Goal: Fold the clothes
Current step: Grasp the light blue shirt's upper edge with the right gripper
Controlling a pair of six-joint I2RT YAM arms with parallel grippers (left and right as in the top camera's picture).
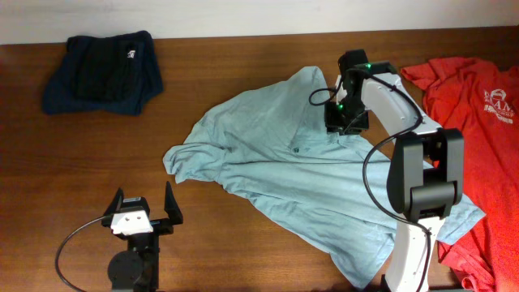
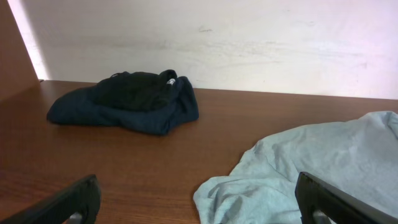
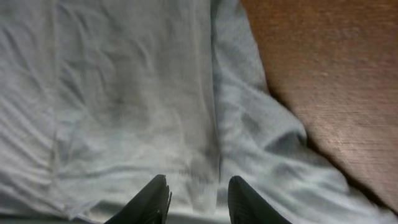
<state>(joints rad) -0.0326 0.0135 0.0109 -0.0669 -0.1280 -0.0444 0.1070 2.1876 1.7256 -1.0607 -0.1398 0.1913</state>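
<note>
A pale blue-grey T-shirt (image 1: 284, 162) lies spread and rumpled across the middle of the table. My right gripper (image 1: 345, 122) is down on its far right part, near the collar. In the right wrist view its fingers (image 3: 198, 186) stand part open over the same shirt (image 3: 124, 93). A coral-red T-shirt (image 1: 478, 113) with a white print lies at the right edge. My left gripper (image 1: 144, 207) stands wide open near the front left, holding nothing. In the left wrist view the gripper (image 2: 198, 190) faces the blue shirt's sleeve (image 2: 323, 162).
A dark navy pile of folded clothes (image 1: 105, 73) sits at the back left, and shows in the left wrist view (image 2: 130, 99) before a pale wall. Bare brown table (image 3: 336, 74) lies beside the shirt's edge. The right arm reaches over the shirt's lower right.
</note>
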